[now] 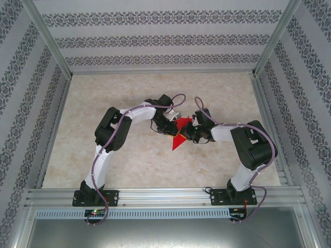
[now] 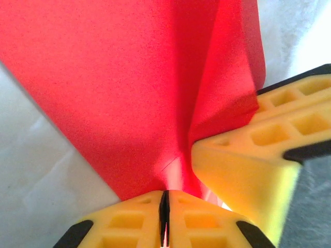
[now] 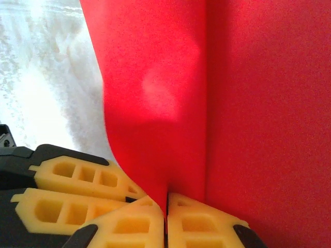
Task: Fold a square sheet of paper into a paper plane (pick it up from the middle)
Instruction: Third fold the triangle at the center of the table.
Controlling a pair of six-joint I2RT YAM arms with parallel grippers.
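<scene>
Left gripper point(image 2: 164, 199) is clamped tight on the red paper point(image 2: 129, 88). In its wrist view we see its 2 yellow pads pressed together at the bottom, with a thin bit of the paper pinched in the slit between them. Right gripper point(image 3: 166, 200) is clamped on the same paper too. In its wrist view its 2 yellow pads meet at the bottom, and the paper goes down between them.

Just past the pads, the paper rises up and away from each camera. It is not flat. We see 1 long crease running up it in the right wrist view, and a deep fold like a valley in the left wrist view. In the left wrist view the right gripper's yellow fingers point(image 2: 243, 165) touch the paper just beside the left pads. In the right wrist view the left gripper's fingers point(image 3: 77, 178) sit low on the left, beside the paper.

Behind the paper we see the pale table point(image 3: 41, 82). From the top camera, the paper is in the middle of the table, between the 2 gripper tips. A red point sticks out toward the near edge. Farther back stand the walls point(image 1: 155, 39) with grey flower stripes.
</scene>
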